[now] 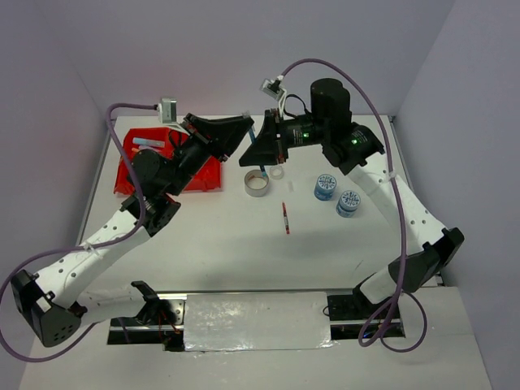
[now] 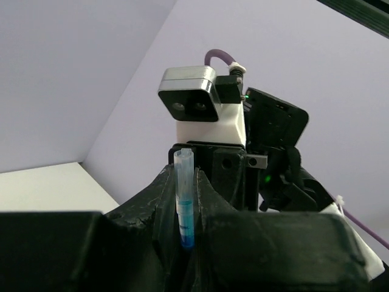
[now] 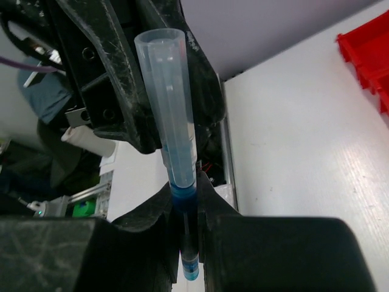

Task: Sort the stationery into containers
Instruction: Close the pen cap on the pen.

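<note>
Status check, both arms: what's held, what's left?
Both shut on one blue pen above table: left gripper, right gripper. On table: red pen, tape rings, two tubs. Overhanging red bin: left arm.

Robotics lab test cell. Boxed in on the left, far and right by plain lilac walls (image 1: 203, 49). White table (image 1: 227, 252) with left arm (image 1: 89, 248) and right arm (image 1: 406, 207) bolted at near edge. Purple cables (image 1: 313, 60) looping to wrist cameras (image 1: 168, 110). Metal plate (image 1: 256, 321) between bases.
</note>
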`<control>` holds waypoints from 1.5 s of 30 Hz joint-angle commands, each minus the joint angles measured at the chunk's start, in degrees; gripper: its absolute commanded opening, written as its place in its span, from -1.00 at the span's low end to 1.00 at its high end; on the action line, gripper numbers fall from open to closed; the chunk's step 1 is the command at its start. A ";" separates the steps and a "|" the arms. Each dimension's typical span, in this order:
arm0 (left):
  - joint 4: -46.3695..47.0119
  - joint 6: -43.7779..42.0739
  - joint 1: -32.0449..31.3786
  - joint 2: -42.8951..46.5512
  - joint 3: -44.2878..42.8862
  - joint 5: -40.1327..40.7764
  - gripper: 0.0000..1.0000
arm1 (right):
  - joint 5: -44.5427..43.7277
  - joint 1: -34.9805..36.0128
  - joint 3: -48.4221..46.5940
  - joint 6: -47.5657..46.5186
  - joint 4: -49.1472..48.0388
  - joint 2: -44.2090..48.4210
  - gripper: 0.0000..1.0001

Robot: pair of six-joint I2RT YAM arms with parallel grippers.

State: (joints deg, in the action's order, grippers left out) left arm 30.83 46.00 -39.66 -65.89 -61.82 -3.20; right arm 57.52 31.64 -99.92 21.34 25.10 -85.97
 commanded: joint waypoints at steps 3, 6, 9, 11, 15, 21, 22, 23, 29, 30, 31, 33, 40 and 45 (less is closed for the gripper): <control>-30.46 -3.71 -8.51 -0.12 3.85 -20.38 -1.00 | -9.27 -3.26 -2.25 1.69 -26.07 2.90 -1.00; -39.07 -6.61 -6.23 -0.38 -3.54 -12.47 -1.00 | -10.84 0.68 6.71 -1.91 -23.17 7.64 -1.00; -42.60 -10.04 -4.46 -1.87 -15.65 -6.75 -0.76 | -13.21 4.64 13.58 -3.24 -21.94 11.43 -1.00; -42.70 -11.28 -3.85 -2.23 -19.11 -5.59 -0.57 | -14.36 5.80 15.88 -3.85 -20.80 12.84 -1.00; -42.87 -12.86 -3.15 -2.23 -25.35 -1.29 0.08 | -16.73 7.21 20.72 -4.38 -19.39 16.53 -1.00; -39.62 -12.34 -2.53 -0.03 -27.12 -1.10 0.55 | -17.79 7.65 22.49 -4.56 -16.93 18.82 -1.00; -39.36 -12.42 -2.53 -0.03 -27.38 -1.28 0.55 | -17.88 7.74 22.49 -4.64 -16.32 18.83 -1.00; -39.09 -12.51 -2.53 -0.03 -27.56 -1.19 0.56 | -18.23 7.74 22.66 -4.82 -16.05 19.09 -1.00; -38.04 -12.78 -1.83 -0.99 -28.79 -4.35 0.39 | -18.49 8.35 21.79 -5.43 -14.29 18.39 -1.00; -37.69 -12.34 -1.82 -1.35 -28.53 -4.97 0.38 | -18.58 8.44 21.61 -5.44 -14.21 18.30 -1.00; -36.55 -11.99 -1.65 -1.35 -28.09 -5.58 0.36 | -18.67 8.35 21.52 -5.61 -13.77 18.12 -1.00; -35.40 -11.29 -1.47 -1.52 -26.95 -7.51 0.26 | -19.10 8.53 20.91 -5.87 -13.15 17.42 -1.00; -34.44 -9.97 -1.12 -3.37 -26.16 -12.79 -0.11 | -20.08 8.53 19.24 -6.23 -11.40 16.37 -1.00; -35.30 -9.44 -0.95 -4.60 -25.98 -14.11 -0.52 | -21.04 8.53 18.45 -6.40 -11.57 16.54 -1.00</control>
State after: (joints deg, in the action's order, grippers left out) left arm -6.55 35.46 -40.29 -69.82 -87.42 -13.63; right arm 37.32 39.62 -78.13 16.19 14.41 -69.63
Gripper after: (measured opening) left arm 0.266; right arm 0.179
